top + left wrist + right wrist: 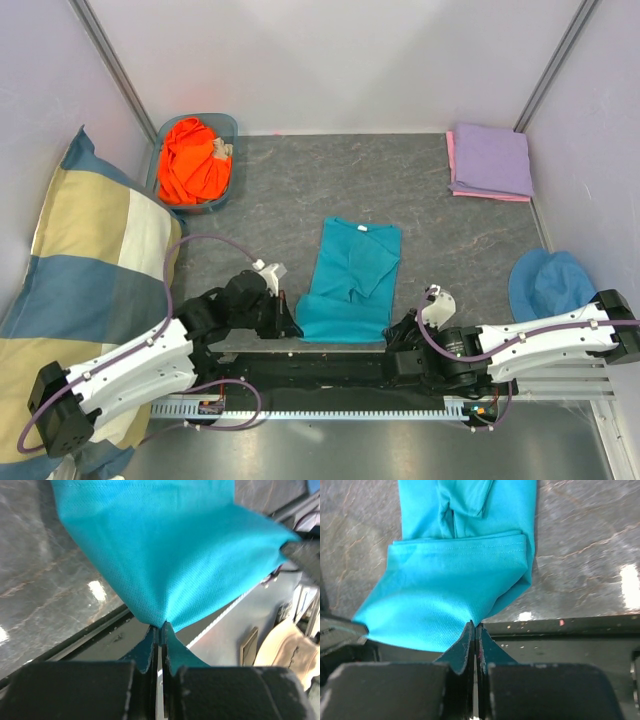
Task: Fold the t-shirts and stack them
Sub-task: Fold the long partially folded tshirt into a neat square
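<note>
The teal t-shirt (352,280) lies in the middle of the top view, a little below centre, already narrowed into a long strip with its sleeves turned in and its collar at the far end. Its near edge is where the work is. The left gripper (160,627) is pressed tight on the lower-left corner of the cloth, and the right gripper (474,626) is just as tightly closed on the lower-right corner. In both wrist views the fabric fans up and away from the pinch, so that end looks lifted off the counter (300,190) while the collar end rests flat. Holding both corners at once keeps the edge stretched straight between them. My guess is that this is the set-up for carrying the near end over toward the collar and halving the strip.

Further out, the lavender t-shirt (492,158) sits folded at the upper right. A pink t-shirt (451,165) is under it (only a thin margin of pink shows at its left and lower sides), and that looks like the stack the teal one is meant for. At the upper left the orange t-shirt (195,160) is bunched in a blue basket (228,125), seemingly waiting its turn.

That makes four t-shirts: one teal, one orange, one lavender and one pink. There are two grippers, both occupied. There is one basket, one blue bucket hat (550,283) at the right edge, and one checked pillow (80,260) along the left side.
</note>
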